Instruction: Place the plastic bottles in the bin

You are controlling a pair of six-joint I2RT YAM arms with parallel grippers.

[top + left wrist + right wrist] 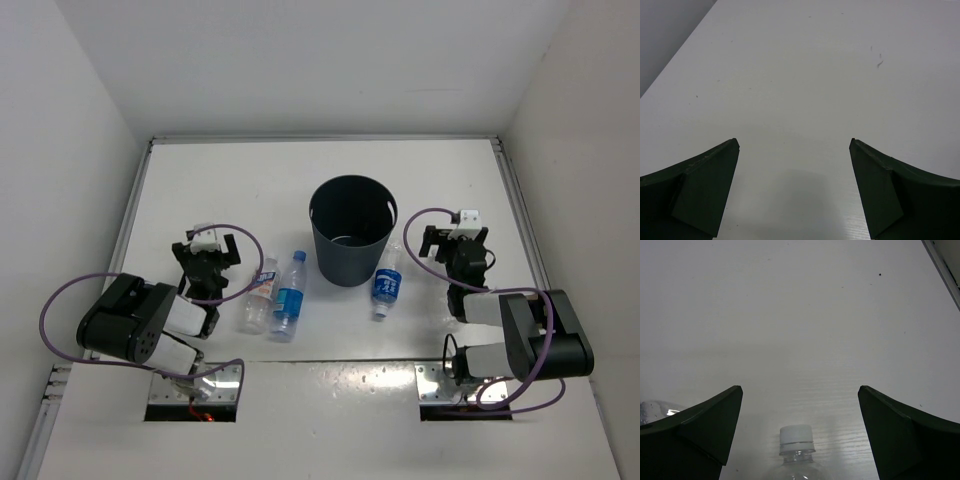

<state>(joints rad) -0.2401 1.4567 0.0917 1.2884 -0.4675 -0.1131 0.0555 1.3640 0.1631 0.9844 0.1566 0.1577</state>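
The dark grey bin (pixel 350 232) stands upright at the table's middle. A pale-labelled bottle (pixel 260 293) and a blue-labelled bottle (pixel 289 295) lie side by side to its front left. Another blue-labelled bottle (pixel 387 282) lies against its front right. My left gripper (pixel 206 247) is open and empty over bare table (pixel 795 145), left of the two bottles. My right gripper (pixel 455 238) is open, right of the bin. In the right wrist view a clear white-capped bottle (pixel 796 440) lies between and below the open fingers (pixel 800 395), not gripped; my arm hides it in the top view.
White walls close in the table on the left, back and right, with a raised rail along the right edge (pixel 942 265). A clear rounded object (pixel 652 410) shows at the left edge of the right wrist view. Purple cables loop from both arms.
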